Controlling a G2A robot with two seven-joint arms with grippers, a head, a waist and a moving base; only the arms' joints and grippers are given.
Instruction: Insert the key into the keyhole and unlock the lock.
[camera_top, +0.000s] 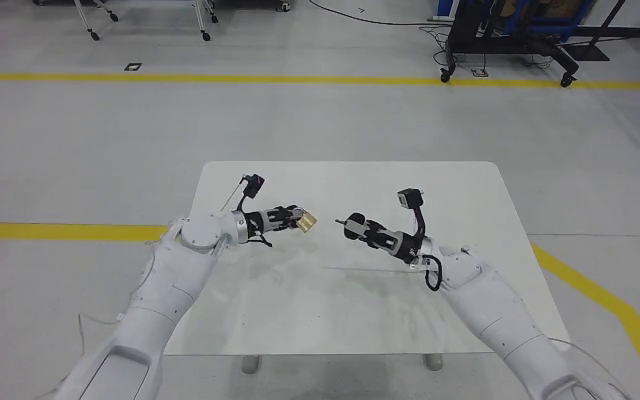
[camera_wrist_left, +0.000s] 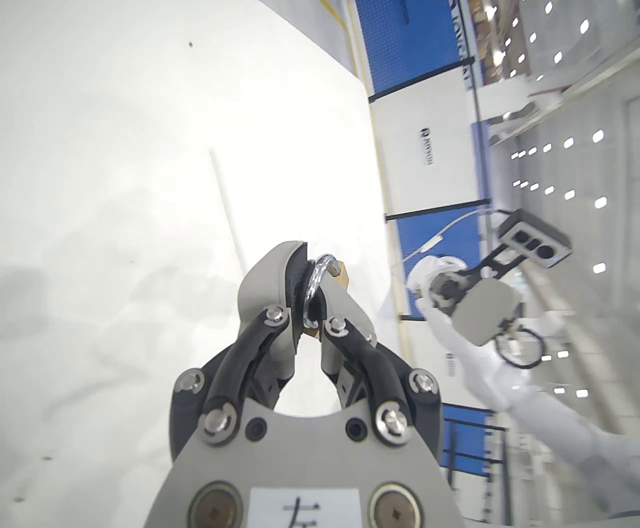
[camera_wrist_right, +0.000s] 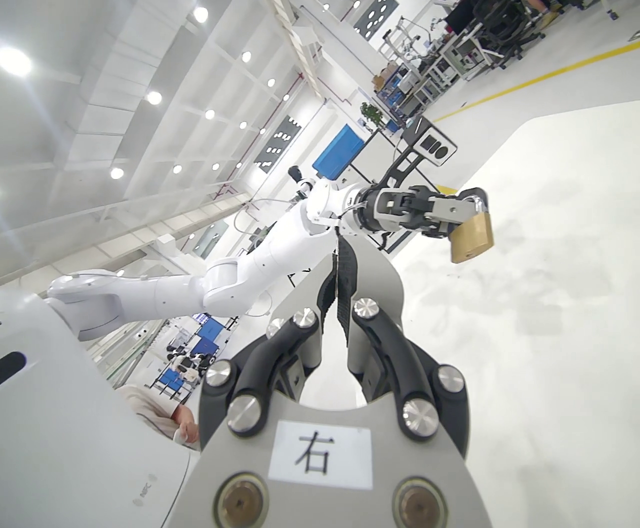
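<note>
Left pincer (camera_wrist_left: 314, 285) pinches the lock (camera_wrist_right: 472, 237) by its shackle, above the desk (camera_top: 400, 190). Right pincer (camera_wrist_right: 344, 265) pressed together, near the lock.

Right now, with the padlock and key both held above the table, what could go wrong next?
1. The left jaws pinch the padlock only by its shackle, so the body may swing away when pushed.
2. Only a small tip of the key shows past the right jaws, so lining it up looks hard.
3. Both hang above the table; a slip would drop them.
</note>
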